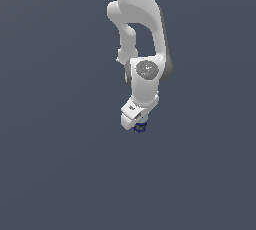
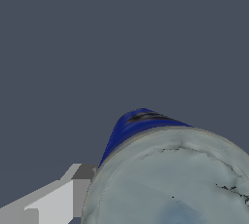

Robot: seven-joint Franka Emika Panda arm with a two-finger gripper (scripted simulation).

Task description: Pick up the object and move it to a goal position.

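Note:
The object is a tiny roundish item with a pale grey-blue top and a dark blue lower part. In the exterior view it sits right at the tip of my white gripper, which points down near the picture's middle. In the wrist view the object is very close and fills the lower part of the picture, with its pale disc facing the camera and its blue side behind. One grey-white finger lies against its side. The other finger is hidden behind it. The jaws look closed on the object.
The white arm comes down from the top of the exterior view. All around is a plain dark grey-blue surface with no other objects, edges or goal marker in view.

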